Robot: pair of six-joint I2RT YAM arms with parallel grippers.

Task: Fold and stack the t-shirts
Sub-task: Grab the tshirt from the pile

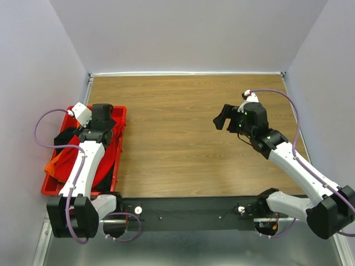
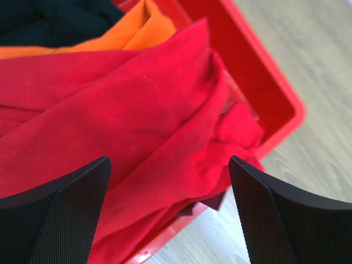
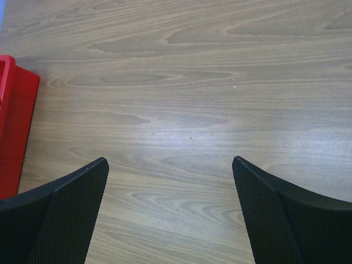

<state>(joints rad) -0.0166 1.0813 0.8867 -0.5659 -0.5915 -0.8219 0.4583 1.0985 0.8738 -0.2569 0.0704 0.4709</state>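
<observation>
Table (image 1: 183, 138) carries a red crate (image 1: 121, 145) at its left edge, t-shirts heaped inside it: red shirt (image 2: 137, 121) on top, orange shirt (image 2: 148, 27) and black shirt (image 2: 55, 19) beyond. Left pincer (image 2: 169, 165) spread wide just above the red shirt; right pincer (image 3: 170, 164) spread too, over the table well right of the crate. Risk: a deep bite may pinch several tangled layers, dragging out two shirts or snagging cloth on the crate rim.

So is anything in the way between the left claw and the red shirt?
No, nothing visible. The left gripper hangs open right above the red t-shirt, which lies on top of the pile in the red crate. The orange t-shirt and black t-shirt sit beyond it, not over it.
</observation>
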